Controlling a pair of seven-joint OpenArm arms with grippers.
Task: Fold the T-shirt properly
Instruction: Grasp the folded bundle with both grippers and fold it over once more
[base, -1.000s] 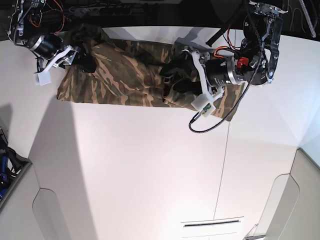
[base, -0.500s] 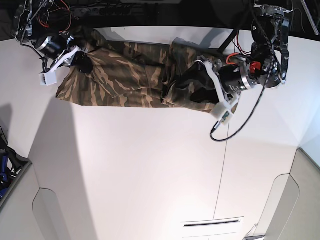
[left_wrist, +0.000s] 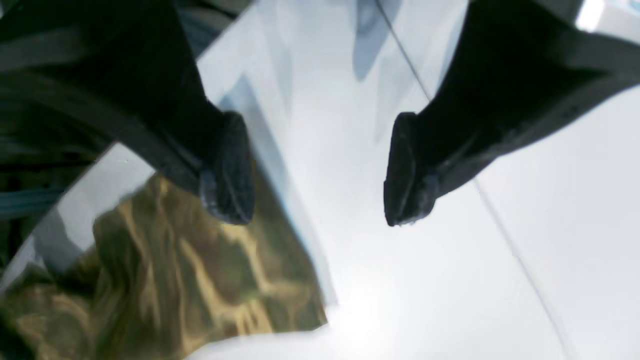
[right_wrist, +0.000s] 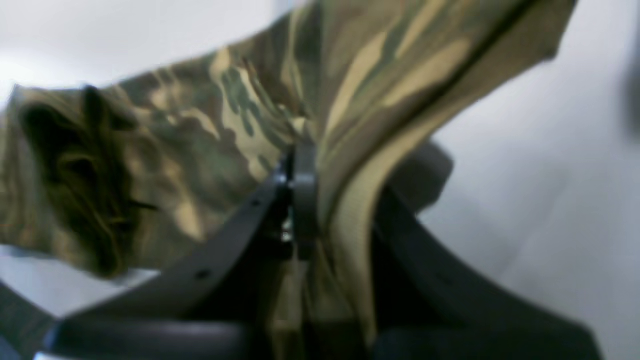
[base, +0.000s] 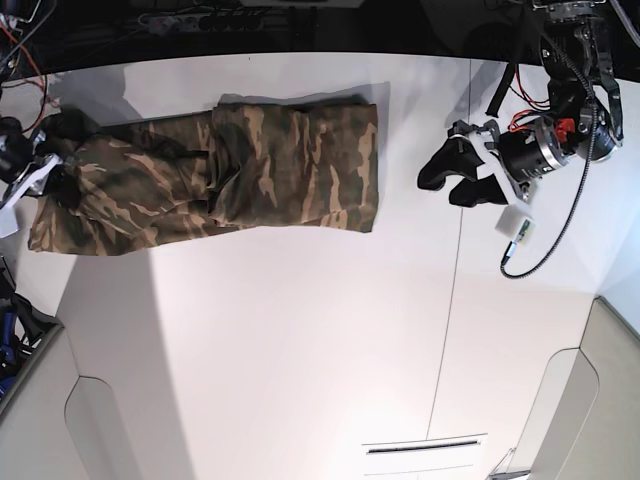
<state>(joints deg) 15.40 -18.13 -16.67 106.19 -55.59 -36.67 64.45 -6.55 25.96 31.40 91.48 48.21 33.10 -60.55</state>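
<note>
Base view, left to right. Right gripper (base: 52, 172) sits at the far left edge of the white table (base: 300, 340), at the left end of the camouflage T-shirt (base: 240, 170). Its wrist camera shows the jaws pressed together on a bunched fold of the cloth, a ribbed tan hem running down between the dark fingers (right_wrist: 300, 200); the fabric drapes away up and to both sides of the pinch.

The T-shirt lies across the upper part of the table as a long horizontal band. Left portion is rumpled and about as wide as the right. Right portion is a flatter, squarer panel with a straight vertical right edge. Print is tan, olive and brown. No lettering, brand or label legible on the cloth in any view; both wrist views are blurred.

A thin seam (base: 450, 330) runs down the table right of the shirt.

Left gripper (base: 445, 183) is at the upper right, well apart from the shirt's right edge, over bare table. Jaws spread wide, nothing between them. In its wrist view the two dark fingertips (left_wrist: 227, 170) stand far apart above the white surface, with a corner of the shirt (left_wrist: 200, 280) visible below and to the left, not touched. A black cable (base: 560, 230) loops from this arm beside a small white block (base: 517, 224) carried on it.
</note>
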